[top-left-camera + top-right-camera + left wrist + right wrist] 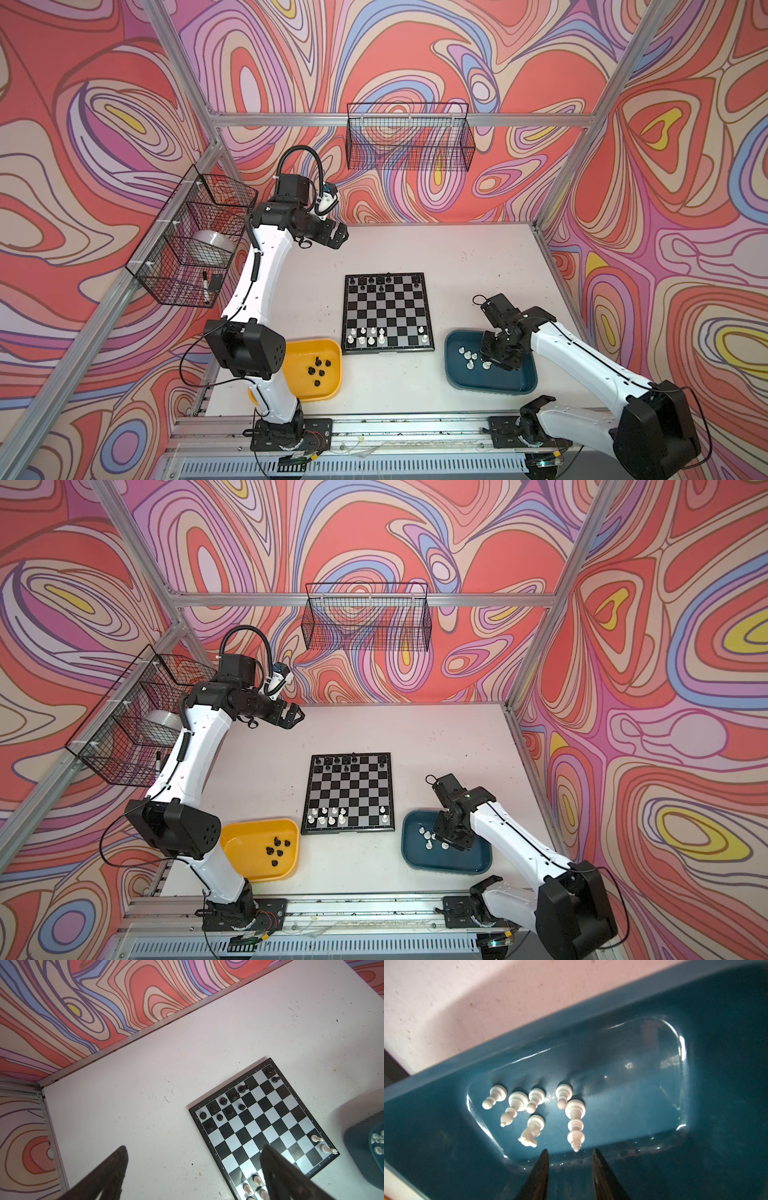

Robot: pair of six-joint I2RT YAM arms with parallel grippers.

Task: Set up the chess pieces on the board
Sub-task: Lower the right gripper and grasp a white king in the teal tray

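The right gripper [570, 1154] showed only the tips of its jaws in the right wrist view. The rest was cut off by the picture's edge, as was the teal tray [726, 1084] around the jaws. In both top views its own wrist body hid those tips. The left gripper [194, 1147] had blurred fingers [112, 1167], likewise cut off. One covered a corner of the board [259, 1122] and part of the white chessmen [256, 1180] behind it. The black chessmen [318, 368] in the yellow tray [299, 357] were too small to tell by kind.

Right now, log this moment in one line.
left gripper: open, raised | right gripper: closing above white pieces, teal tray | board: partly set
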